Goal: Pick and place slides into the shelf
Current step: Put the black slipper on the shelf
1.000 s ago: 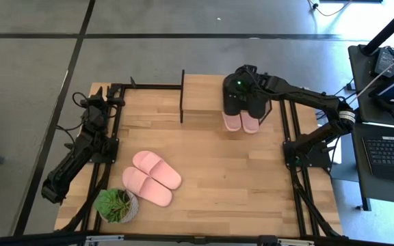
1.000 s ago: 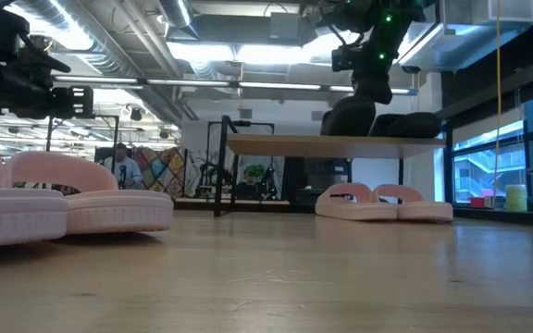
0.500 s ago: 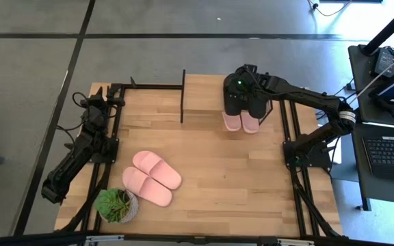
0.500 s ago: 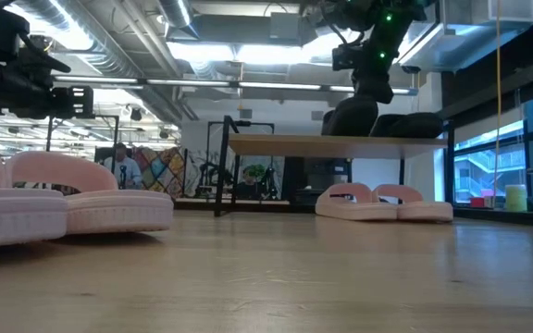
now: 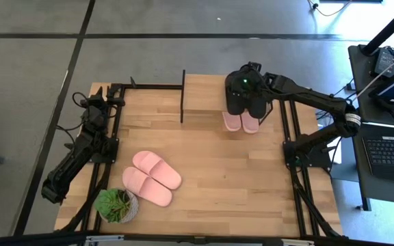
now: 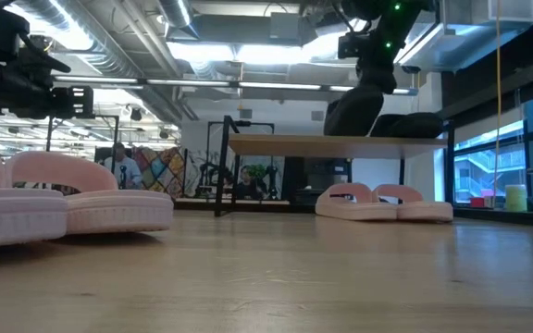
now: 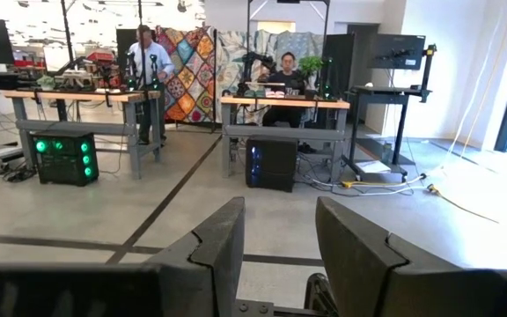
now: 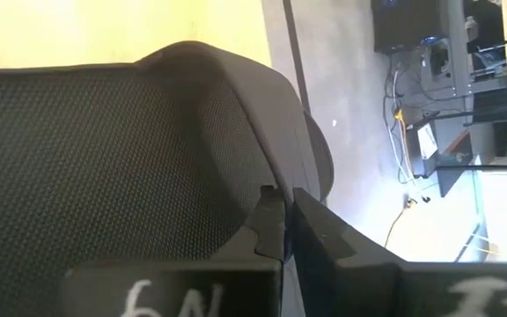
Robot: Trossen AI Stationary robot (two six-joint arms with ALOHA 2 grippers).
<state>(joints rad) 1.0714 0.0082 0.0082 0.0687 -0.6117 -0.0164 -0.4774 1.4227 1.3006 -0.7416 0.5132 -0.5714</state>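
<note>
We saw the right gripper (image 5: 241,96) pinched shut on the black slide (image 8: 104,158) over the shelf (image 5: 202,99) top, beside the other black slide (image 6: 413,124) — a tilted release could tip it onto the pink pair (image 5: 241,121) below. Left gripper (image 5: 96,108) sat parked at the table's (image 5: 238,184) left edge, fingers (image 7: 209,255) slightly apart and empty; two pink slides (image 5: 151,178) waited near the plant (image 5: 115,204).
</note>
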